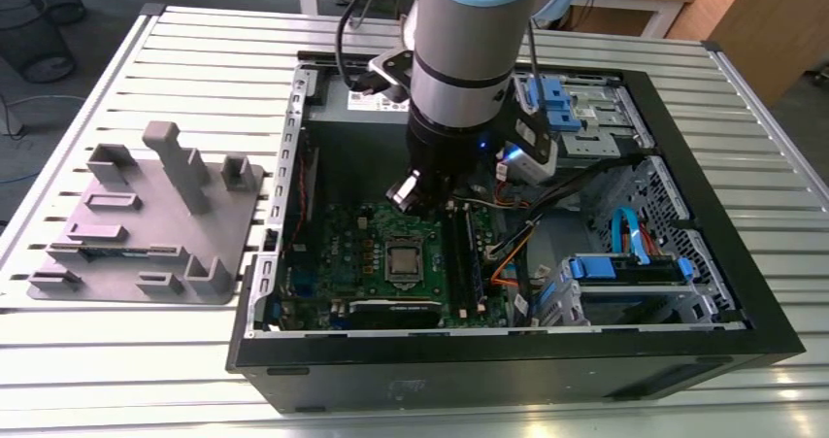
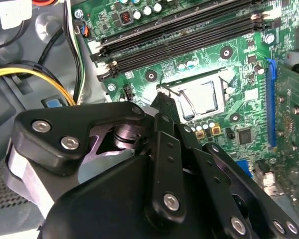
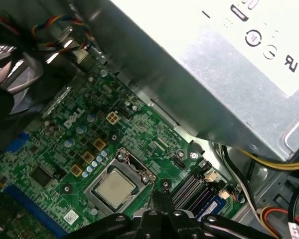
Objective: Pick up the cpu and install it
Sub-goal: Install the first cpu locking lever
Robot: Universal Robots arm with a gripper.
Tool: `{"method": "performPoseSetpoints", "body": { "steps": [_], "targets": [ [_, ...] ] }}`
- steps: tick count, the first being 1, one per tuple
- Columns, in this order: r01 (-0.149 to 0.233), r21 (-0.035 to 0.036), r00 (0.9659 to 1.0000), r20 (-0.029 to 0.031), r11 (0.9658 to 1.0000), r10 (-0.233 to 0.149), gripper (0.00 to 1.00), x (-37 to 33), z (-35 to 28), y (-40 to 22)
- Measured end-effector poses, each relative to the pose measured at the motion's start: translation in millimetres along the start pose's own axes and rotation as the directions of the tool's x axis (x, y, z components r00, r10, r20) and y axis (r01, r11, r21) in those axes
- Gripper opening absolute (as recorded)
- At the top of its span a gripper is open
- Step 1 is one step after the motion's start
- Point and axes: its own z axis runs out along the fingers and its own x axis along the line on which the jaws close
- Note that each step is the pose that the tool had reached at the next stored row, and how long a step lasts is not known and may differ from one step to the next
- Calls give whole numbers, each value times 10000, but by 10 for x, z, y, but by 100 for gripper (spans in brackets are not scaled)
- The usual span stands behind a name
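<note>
The cpu [image 3: 114,189] is a small silvery square lying flat in the socket of the green motherboard [image 3: 65,149] inside the open computer case. It also shows in the second wrist view as the cpu [image 2: 207,99], and in the exterior view as the cpu [image 1: 402,260]. My gripper [image 3: 159,196] hovers above the board just beside the socket, apart from the chip. Its black fingers [image 2: 165,107] are pressed together at the tips with nothing between them. In the exterior view the gripper [image 1: 432,203] hangs over the board's far part.
A grey plastic tray [image 1: 143,224] with upright posts stands on the slatted table at the exterior view's left. The metal power supply [image 3: 214,64] walls one side of the case. Memory slots [image 2: 179,40], yellow cables [image 2: 35,74] and blue drive brackets [image 1: 628,268] crowd the socket's surroundings.
</note>
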Motion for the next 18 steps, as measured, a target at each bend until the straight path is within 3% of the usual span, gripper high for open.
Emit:
{"method": "performPoseSetpoints", "body": {
  "steps": [9, 18],
  "targets": [
    [-1010, 45, 9949, 10, 9949, 1010, 11, 2, 47, -1],
    [-1219, 275, 9924, -139, 9922, 1223, 11, 36, 79, 26]
  ]
}}
